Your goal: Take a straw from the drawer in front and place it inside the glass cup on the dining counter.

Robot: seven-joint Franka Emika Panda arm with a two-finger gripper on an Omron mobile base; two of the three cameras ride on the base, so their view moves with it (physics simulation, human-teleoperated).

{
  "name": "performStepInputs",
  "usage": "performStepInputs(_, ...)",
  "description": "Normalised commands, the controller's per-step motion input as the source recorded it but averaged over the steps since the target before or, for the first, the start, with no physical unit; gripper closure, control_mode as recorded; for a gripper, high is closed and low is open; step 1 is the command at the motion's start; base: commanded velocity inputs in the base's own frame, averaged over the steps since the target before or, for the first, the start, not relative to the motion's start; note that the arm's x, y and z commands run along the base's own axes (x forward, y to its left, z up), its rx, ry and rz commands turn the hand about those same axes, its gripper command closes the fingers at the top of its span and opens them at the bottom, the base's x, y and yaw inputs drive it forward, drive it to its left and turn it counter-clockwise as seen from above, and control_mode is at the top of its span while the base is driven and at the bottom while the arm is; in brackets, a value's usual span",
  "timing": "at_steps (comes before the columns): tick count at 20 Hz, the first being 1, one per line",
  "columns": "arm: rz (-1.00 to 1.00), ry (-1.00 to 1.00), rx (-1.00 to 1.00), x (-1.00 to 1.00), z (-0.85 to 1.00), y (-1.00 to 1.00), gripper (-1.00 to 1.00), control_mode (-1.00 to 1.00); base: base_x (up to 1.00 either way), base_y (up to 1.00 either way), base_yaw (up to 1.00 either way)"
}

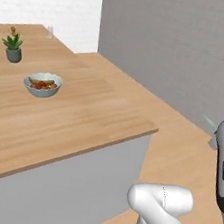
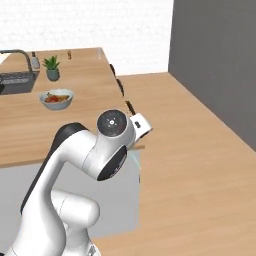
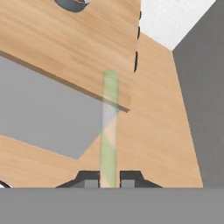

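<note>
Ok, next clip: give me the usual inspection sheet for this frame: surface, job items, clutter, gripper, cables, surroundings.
Surface: dining counter, light wood top on a grey base; the corner nearest the robot is bare.
Job's things: straw, pale and translucent, stands up between the finger tips in the hand view. A small clear item at the counter's far edge may be the glass cup; too small to be sure. Drawer: nothing seen.
Clutter: bowl of food, potted plant, sink with faucet.
Gripper: gripper shut on the straw, out past the counter corner over the floor.
Cables: nothing seen.
Surroundings: wood floor, grey wall, white brick wall behind.
</note>
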Motion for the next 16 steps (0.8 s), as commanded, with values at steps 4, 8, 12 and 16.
performStepInputs(4,0.0,0.0,0.0,0.0,0.0,0.0,1.0,1.0,0.68,-0.98,0.25)
performStepInputs(8,0.0,0.0,0.0,0.0,0.0,0.0,1.0,1.0,0.76,-0.96,0.27)
performStepInputs(12,0.0,0.0,0.0,0.0,0.0,0.0,1.0,1.0,0.81,-0.92,0.31)
performStepInputs(16,0.0,0.0,0.0,0.0,0.0,0.0,1.0,1.0,0.84,-0.88,0.33)
